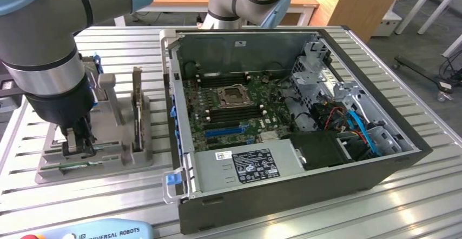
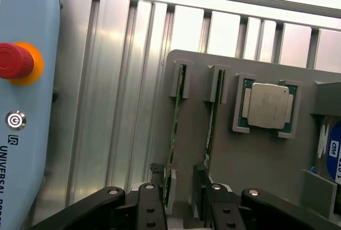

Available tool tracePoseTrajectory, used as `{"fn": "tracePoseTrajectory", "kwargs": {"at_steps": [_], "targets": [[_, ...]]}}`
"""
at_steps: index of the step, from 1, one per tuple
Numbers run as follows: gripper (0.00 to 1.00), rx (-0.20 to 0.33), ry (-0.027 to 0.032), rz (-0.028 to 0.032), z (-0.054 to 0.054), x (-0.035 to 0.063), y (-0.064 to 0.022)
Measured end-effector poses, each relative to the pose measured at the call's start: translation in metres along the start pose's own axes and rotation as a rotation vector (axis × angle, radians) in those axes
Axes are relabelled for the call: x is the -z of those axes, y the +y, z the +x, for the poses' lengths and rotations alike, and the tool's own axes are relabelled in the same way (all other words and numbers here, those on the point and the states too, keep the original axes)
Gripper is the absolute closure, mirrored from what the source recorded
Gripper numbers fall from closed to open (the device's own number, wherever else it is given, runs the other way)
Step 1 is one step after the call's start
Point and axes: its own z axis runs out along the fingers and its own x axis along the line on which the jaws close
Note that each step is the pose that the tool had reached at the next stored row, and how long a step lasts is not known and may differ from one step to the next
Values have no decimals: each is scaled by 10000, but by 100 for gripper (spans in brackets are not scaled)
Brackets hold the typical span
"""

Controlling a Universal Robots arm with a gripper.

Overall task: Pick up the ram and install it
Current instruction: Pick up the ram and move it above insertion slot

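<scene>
Arm point(image 1: 43, 50) stands down over the grey holder point(image 1: 119, 160) on the slatted desk point(image 1: 404, 196), beside the open computer case point(image 1: 289, 193). Jaws are part open and pinch nothing. In the wrist view the two black fingers point(image 2: 150, 208) straddle one end of the ram point(image 2: 173, 129), which sits on edge in its narrow slot, not lifted. Standing on edge suits the grasp, since the thin board offers both flat faces to the fingers. Cannot tell whether a finger touches the board. Holder contents: this ram; a second green stick point(image 2: 211, 123) in the neighbouring slot, parallel and just beside it; the square silver processor chip point(image 2: 268, 105), flat in its own pocket; and, in the exterior view, a dark expansion card point(image 1: 137, 112) upright in a further slot. Each part has a separate recess, presumably to fix its position for pickup. The case holds the motherboard point(image 1: 216, 117); the processor socket point(image 1: 235, 95) looks empty, and the long memory slots beside it appear unfilled. Teach pendant point(image 2: 24, 134) lies on the desk near the holder. Judged from this, the install is not begun.
</scene>
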Motion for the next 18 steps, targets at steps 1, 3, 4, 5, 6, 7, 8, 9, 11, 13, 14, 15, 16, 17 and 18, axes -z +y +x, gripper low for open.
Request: {"fn": "tracePoseTrajectory", "kwargs": {"at_steps": [1, 3, 4, 5, 6, 7, 8, 9, 11, 13, 14, 15, 16, 17, 18], "targets": [[64, 0, -1, 2, 0, -6, -1], [64, 0, 1, -1, 0, -16, -1], [64, 0, 1, -2, 0, -22, -1], [64, -1, 1, -2, 0, -26, -1], [64, -3, 2, -3, 1, -30, -1], [64, -5, 2, -3, 1, -33, -1], [64, -8, 1, -3, 1, -35, -1], [64, -9, 1, -3, 1, -36, -1], [64, -11, 1, -2, 1, -37, -1], [64, -12, 0, -2, 1, -37, -1], [64, -17, 1, -2, 1, -37, -1], [64, -20, 0, -2, 1, -37, -1], [64, -24, 0, -2, 1, -37, -1], [64, -30, 0, -2, 0, -37, -1], [64, -35, 0, -2, 0, -37, -1]]}}
